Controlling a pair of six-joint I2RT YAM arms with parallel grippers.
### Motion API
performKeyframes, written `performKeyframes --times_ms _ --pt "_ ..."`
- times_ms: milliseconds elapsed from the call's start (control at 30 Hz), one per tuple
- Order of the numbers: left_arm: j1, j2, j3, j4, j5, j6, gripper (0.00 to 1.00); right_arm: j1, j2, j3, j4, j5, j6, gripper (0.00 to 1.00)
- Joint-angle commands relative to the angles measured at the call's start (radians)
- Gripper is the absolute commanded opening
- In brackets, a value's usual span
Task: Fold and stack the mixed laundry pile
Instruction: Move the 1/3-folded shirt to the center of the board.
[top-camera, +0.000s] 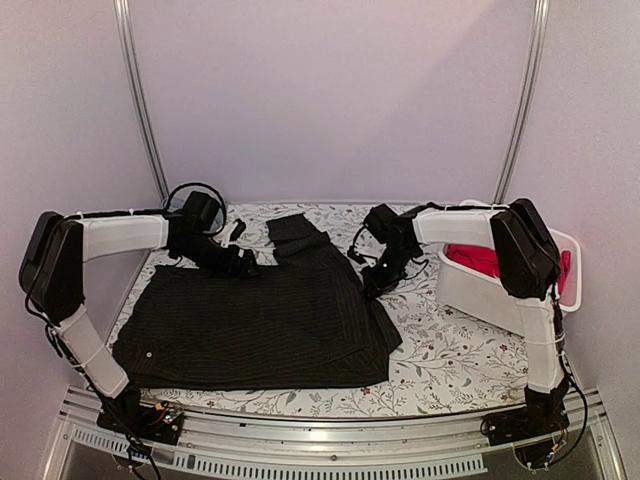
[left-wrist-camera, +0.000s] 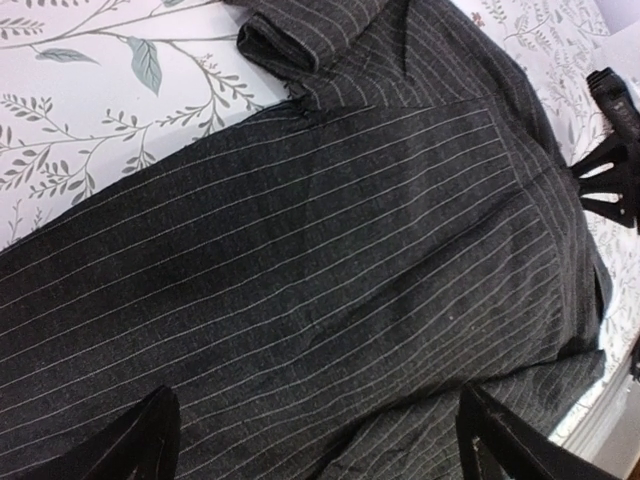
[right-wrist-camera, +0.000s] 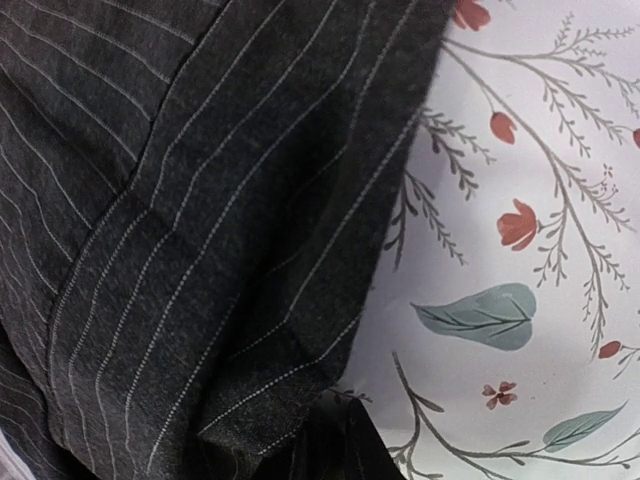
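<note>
The black pinstriped shirt (top-camera: 260, 325) lies spread flat on the floral table cover (top-camera: 440, 350), with one folded part (top-camera: 293, 236) reaching toward the back. My left gripper (top-camera: 243, 263) is open over the shirt's far left edge. In the left wrist view its fingers (left-wrist-camera: 150, 440) stand wide apart just above the striped cloth (left-wrist-camera: 300, 250). My right gripper (top-camera: 375, 282) is at the shirt's far right edge. In the right wrist view it (right-wrist-camera: 345, 425) is shut on the shirt's hem (right-wrist-camera: 220, 250). Bright red-pink cloth (top-camera: 480, 260) lies in the bin. Denim and royal blue cloth are out of view.
The white plastic bin (top-camera: 480, 300) stands at the right, close to my right arm. The right gripper also shows in the left wrist view (left-wrist-camera: 610, 180). The metal table rail (top-camera: 330, 440) runs along the near edge. Bare floral cover lies between shirt and bin.
</note>
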Motion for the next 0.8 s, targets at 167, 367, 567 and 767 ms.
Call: performKeyframes --times_ms 167,367,567,767 --pt "-0.018 0.055 0.015 -0.042 -0.049 0.032 0.96 0.009 -0.098 -0.187 -0.078 0.310 0.150 0.00" --pt "-0.083 0.105 0.003 -0.067 -0.100 0.085 0.94 0.007 -0.155 -0.303 -0.066 0.355 0.235 0.00" --pt "-0.195 0.164 0.002 -0.072 -0.088 0.097 0.91 -0.017 -0.215 -0.380 -0.069 0.420 0.266 0.00" --pt "-0.244 0.190 -0.014 -0.076 -0.012 0.060 0.88 -0.056 -0.254 -0.404 -0.061 0.454 0.245 0.00"
